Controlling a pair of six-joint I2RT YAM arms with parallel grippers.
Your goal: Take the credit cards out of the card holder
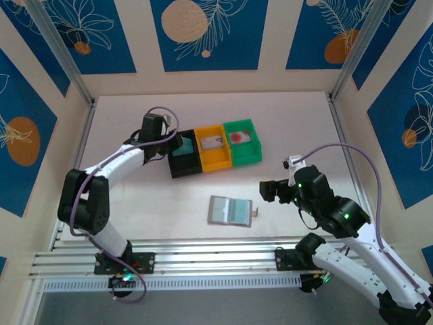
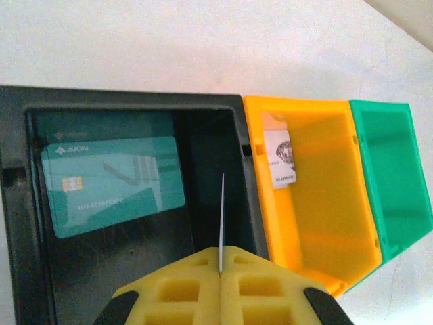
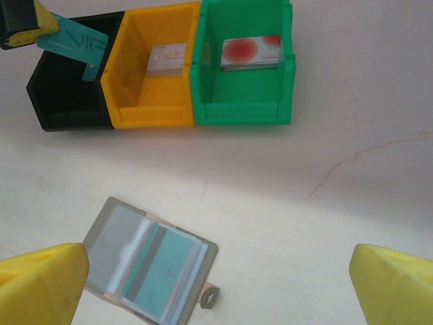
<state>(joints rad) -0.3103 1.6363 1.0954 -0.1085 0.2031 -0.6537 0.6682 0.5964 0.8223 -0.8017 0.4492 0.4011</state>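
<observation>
Left pincer [image 2: 221, 261] clamping teal card [image 3: 74, 45] — edge-on, above black bin [image 2: 135, 99]

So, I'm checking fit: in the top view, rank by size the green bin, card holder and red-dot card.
1. green bin
2. card holder, somewhat smaller
3. red-dot card, clearly smallest

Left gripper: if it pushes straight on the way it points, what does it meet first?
Likely the bare floor of the black bin. The left gripper, shut on an edge-on credit card, points down into it, just right of the teal card lying there. Depth is unclear.
</observation>
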